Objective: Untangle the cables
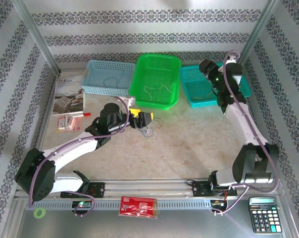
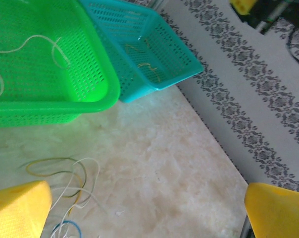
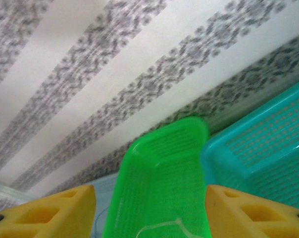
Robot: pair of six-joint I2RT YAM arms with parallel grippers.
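Note:
The cables (image 1: 150, 131) lie as a small loose clump of thin curly cords on the table's middle. In the left wrist view the cables (image 2: 65, 186) sit at the lower left, pale, tan and blue strands beside my left finger. My left gripper (image 1: 144, 119) hovers just above and left of the clump, and its jaws (image 2: 149, 215) stand wide open over bare tabletop. My right gripper (image 1: 207, 67) is raised over the teal basket at the back right. It is open (image 3: 152, 218), with nothing between its yellow fingers (image 3: 45, 213).
Three baskets line the back: pale blue (image 1: 97, 79), green (image 1: 139, 79) and teal (image 1: 189, 82), each with a thin cord inside. A booklet (image 1: 68, 91) and packets lie at the left. A calculator (image 1: 262, 213) sits near right. Patterned walls enclose the table.

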